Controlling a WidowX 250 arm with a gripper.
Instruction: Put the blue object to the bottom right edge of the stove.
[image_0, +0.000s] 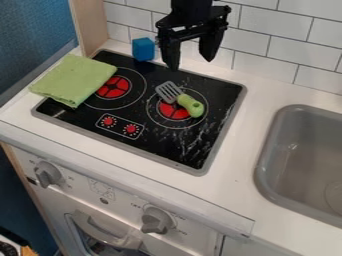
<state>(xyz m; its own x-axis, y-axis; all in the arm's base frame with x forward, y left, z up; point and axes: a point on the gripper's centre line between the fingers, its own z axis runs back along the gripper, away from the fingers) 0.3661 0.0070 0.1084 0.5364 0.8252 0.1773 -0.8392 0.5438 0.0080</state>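
High over the back edge of the stove, my gripper (192, 59) hangs open, its two fingers pointing down with nothing between them. The blue object, a small block (143, 49), sits at the stove's back edge by the tiled wall, left of the gripper and apart from it. The black stove top (167, 150) has a grey rim, two red burners and two red dials; its bottom right corner lies toward the front, left of the sink.
A folded green cloth (75, 80) covers the stove's left side. A small spatula with a green handle (191, 105) lies across the right burner. To the right is a grey sink (267, 165); a tiled wall (267, 40) stands behind.
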